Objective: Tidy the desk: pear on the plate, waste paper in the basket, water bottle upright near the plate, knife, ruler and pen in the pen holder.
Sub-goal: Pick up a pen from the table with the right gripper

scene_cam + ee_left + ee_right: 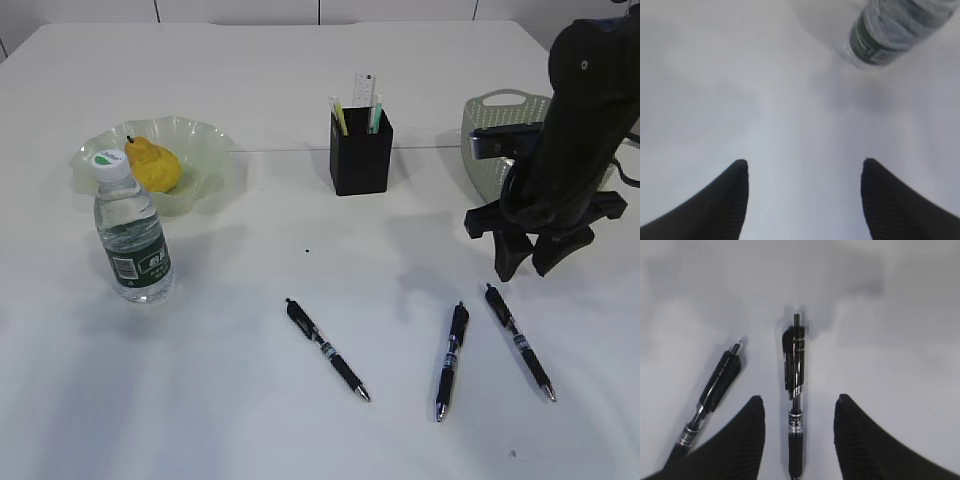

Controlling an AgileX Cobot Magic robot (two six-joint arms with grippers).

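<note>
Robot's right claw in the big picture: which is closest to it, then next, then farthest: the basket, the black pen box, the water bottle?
From the right gripper:
1. Basket, just behind it, right side.
2. Pen holder, middle back.
3. Water bottle, far left.

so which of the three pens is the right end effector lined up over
The rightmost pen, the one nearest the basket. In the right wrist view it lies between the open fingers of the right end effector; the middle pen lies just outside them, and the left pen lies apart.

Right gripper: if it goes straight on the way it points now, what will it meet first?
Probably the pen lying between the open fingers of the right gripper, the rightmost pen on the desk. Its height above the pen is unclear.
</note>
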